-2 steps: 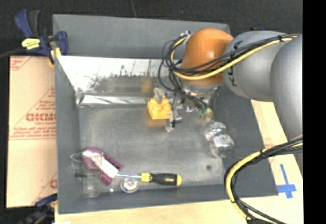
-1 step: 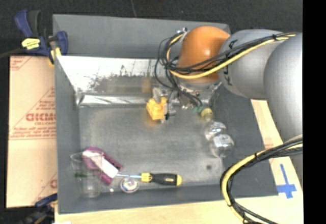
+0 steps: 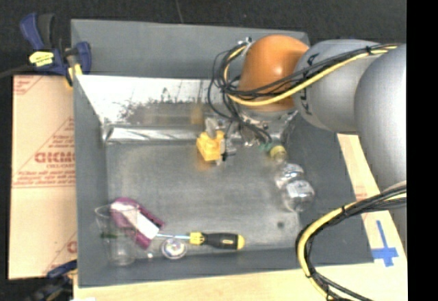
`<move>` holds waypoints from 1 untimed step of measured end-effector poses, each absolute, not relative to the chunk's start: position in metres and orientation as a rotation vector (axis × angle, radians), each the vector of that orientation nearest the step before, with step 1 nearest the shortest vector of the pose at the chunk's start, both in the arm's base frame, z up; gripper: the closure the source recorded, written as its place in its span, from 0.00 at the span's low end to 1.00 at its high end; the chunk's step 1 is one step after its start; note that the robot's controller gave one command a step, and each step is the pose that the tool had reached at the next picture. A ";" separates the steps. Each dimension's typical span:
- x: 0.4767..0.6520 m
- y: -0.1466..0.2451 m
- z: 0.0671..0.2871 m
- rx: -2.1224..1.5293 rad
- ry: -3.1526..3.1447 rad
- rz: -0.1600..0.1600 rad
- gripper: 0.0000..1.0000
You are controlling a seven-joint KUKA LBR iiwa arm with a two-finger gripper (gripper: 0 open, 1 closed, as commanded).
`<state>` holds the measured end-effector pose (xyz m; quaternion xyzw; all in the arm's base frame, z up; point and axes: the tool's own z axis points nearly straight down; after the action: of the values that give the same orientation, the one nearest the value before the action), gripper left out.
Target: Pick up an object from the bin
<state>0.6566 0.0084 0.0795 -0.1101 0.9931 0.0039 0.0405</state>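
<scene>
My gripper [image 3: 220,142] hangs under the arm's orange dome over the back middle of the bin. It is shut on a small yellow blocky thing [image 3: 209,146], which sits between the fingers, with a faint shadow on the floor below it. Just right of the gripper lies a small yellow-green round piece [image 3: 276,152]. A crumpled clear plastic cup [image 3: 294,187] rests farther right, near the bin's right wall.
Along the front wall lie a clear cup with a purple and white packet [image 3: 134,221], a small round clear lid [image 3: 174,248] and a screwdriver with a black and yellow handle [image 3: 217,241]. The arm and its cables cover the back right corner.
</scene>
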 end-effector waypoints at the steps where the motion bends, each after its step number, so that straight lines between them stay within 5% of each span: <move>1: 0.648 0.008 0.140 -0.331 3.058 0.016 1.00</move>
<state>0.6485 0.0083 0.1400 -0.1076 0.9936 0.0051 0.0327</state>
